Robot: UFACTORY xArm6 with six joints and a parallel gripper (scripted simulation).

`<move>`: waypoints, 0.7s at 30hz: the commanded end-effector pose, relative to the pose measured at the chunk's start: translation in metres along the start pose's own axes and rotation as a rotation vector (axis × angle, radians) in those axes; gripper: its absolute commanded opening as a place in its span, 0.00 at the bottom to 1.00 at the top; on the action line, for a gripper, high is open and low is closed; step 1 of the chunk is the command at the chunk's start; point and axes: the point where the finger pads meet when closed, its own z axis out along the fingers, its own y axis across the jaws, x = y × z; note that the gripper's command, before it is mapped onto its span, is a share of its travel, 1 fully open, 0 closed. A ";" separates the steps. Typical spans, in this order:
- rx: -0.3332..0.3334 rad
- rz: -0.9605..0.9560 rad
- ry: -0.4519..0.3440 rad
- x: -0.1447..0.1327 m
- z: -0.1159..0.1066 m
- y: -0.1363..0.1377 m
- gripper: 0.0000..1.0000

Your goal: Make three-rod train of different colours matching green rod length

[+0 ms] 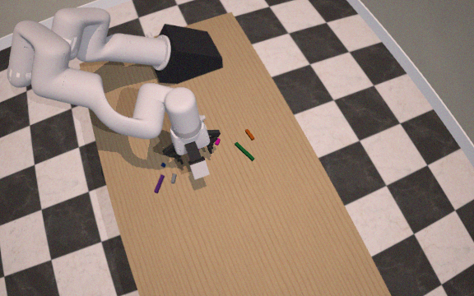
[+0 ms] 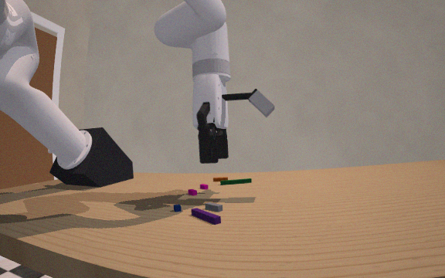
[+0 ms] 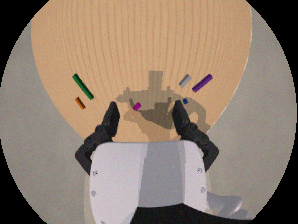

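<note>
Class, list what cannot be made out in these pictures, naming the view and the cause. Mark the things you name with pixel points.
- Top: left magenta rod (image 2: 192,192) (image 3: 137,106), hidden by the arm.
- Wrist: right magenta rod (image 1: 217,141) (image 2: 204,187), probably behind a finger.
- Exterior: gap between the tool's (image 1: 195,156) (image 2: 214,160) (image 3: 146,103) fingers; they overlap.
- Top: table's (image 1: 262,226) (image 2: 323,216) (image 3: 150,40) near end, cut off by the lower edge.
</note>
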 end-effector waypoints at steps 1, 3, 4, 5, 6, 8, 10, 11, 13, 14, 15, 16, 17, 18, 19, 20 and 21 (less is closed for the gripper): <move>0.004 -0.166 -0.005 0.001 -0.001 -0.010 1.00; 0.004 -0.222 -0.005 0.001 -0.001 -0.014 1.00; 0.004 -0.254 -0.005 0.001 -0.001 -0.016 1.00; 0.004 -0.286 -0.005 0.001 -0.001 -0.018 1.00; 0.004 -0.319 -0.005 0.001 -0.001 -0.020 1.00; 0.004 -0.384 -0.005 0.001 -0.001 -0.024 1.00; 0.004 -0.448 -0.005 0.001 -0.001 -0.028 1.00; 0.004 -0.480 -0.005 0.001 -0.001 -0.030 1.00; 0.004 -0.544 -0.005 0.000 -0.001 -0.034 1.00; 0.004 -0.577 -0.005 0.000 -0.001 -0.036 1.00; 0.004 -0.577 -0.005 0.000 -0.001 -0.036 1.00; 0.004 -0.577 -0.005 0.000 -0.001 -0.036 1.00; 0.004 -0.661 -0.005 0.000 -0.001 -0.042 1.00; 0.004 -0.695 -0.005 -0.001 -0.001 -0.044 1.00; 0.004 -0.720 -0.005 -0.001 -0.001 -0.045 1.00; 0.004 -0.750 -0.005 -0.001 0.000 -0.047 1.00; 0.004 -0.781 -0.005 -0.001 0.000 -0.049 1.00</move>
